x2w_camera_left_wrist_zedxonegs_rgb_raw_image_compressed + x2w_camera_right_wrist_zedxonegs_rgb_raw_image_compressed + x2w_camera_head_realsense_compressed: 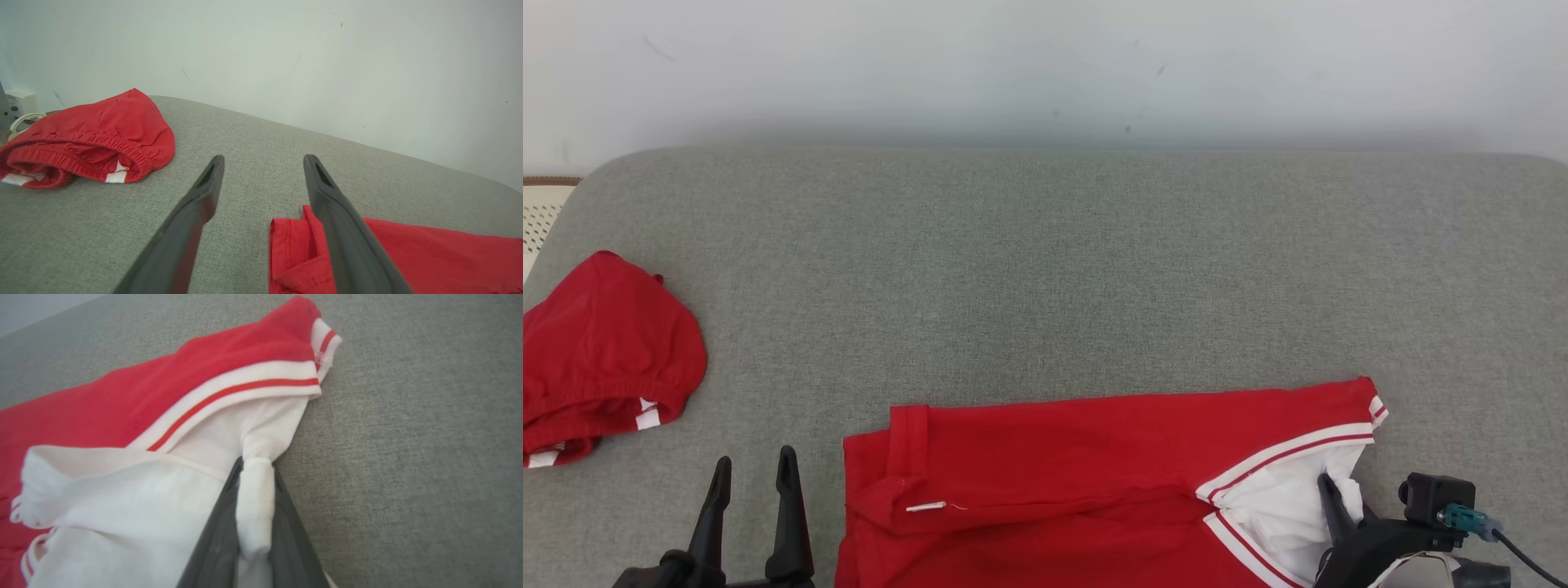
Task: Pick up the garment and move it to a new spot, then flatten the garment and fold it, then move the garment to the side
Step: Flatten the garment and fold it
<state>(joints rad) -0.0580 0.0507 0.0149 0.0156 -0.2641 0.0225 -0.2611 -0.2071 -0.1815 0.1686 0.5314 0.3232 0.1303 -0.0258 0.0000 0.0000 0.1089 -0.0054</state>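
Observation:
The garment [1062, 482] is a red shirt with a white collar and red-striped white trim, lying flat at the front of the grey cushion [1045, 269]. My right gripper [1331, 490] is shut on a pinch of the white collar fabric [255, 498] at the shirt's right end, the cloth squeezed between both fingers in the right wrist view. My left gripper [754, 469] stands open over bare cushion just left of the shirt's left edge. In the left wrist view its fingers [204, 196] frame grey fabric, with the shirt's hem corner [294, 245] beside the right finger.
Red shorts [600, 351] with an elastic waistband and white trim lie bunched at the cushion's left edge, also in the left wrist view [90, 139]. A pale wall [1045, 65] runs behind the cushion. A white woven thing [543, 216] sits past the far left corner.

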